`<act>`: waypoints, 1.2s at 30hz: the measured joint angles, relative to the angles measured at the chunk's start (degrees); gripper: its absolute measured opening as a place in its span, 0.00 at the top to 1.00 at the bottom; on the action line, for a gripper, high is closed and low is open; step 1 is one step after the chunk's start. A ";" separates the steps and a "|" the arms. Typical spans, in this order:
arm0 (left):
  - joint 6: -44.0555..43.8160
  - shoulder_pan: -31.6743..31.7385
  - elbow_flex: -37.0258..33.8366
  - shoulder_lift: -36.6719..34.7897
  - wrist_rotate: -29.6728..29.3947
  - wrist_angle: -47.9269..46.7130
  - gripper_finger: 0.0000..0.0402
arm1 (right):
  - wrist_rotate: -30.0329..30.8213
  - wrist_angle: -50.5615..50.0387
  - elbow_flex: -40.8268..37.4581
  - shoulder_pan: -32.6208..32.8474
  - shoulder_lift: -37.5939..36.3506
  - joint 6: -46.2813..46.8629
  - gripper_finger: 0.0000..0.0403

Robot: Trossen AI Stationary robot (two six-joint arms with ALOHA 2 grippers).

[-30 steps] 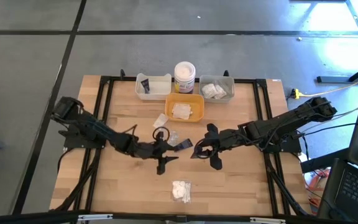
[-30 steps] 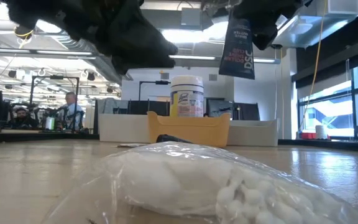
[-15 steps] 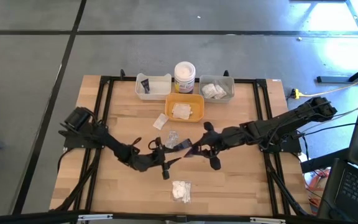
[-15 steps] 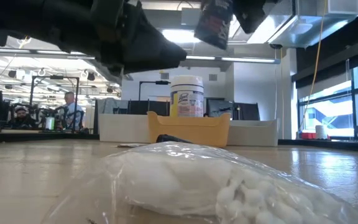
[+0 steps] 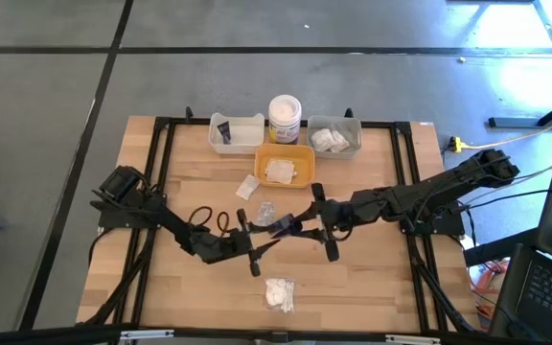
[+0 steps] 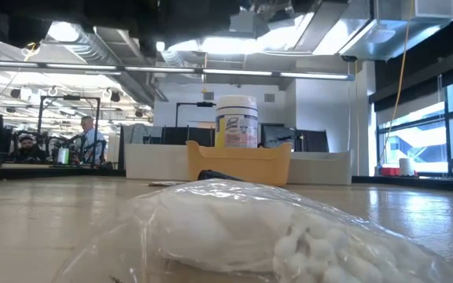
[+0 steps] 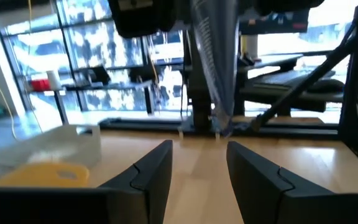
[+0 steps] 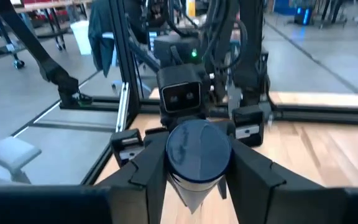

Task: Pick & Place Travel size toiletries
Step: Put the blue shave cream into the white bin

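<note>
Across the light wooden bench [image 5: 372, 287], the two dark arms meet near its middle. Beyond the end effectors stand a white rectangular tray [image 5: 237, 133], a yellow tray [image 5: 285, 165], a grey tray [image 5: 334, 136] and a white jar with a yellow label [image 5: 285, 118]. On the near side of both lies a clear bag of white fluffy pieces [image 5: 279, 293] (looming large in the low view). The right end effector [image 5: 307, 222] is clamped on a small black tube [image 8: 194, 158], held cap toward its wrist camera. The left end effector [image 5: 253, 241] faces it just beside the tube's tip, fingers [image 7: 151, 177] spread apart and empty.
</note>
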 joint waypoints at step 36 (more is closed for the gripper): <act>26.54 1.86 2.62 -1.54 9.99 19.53 0.64 | -0.46 11.19 0.04 0.00 -3.28 -9.04 0.68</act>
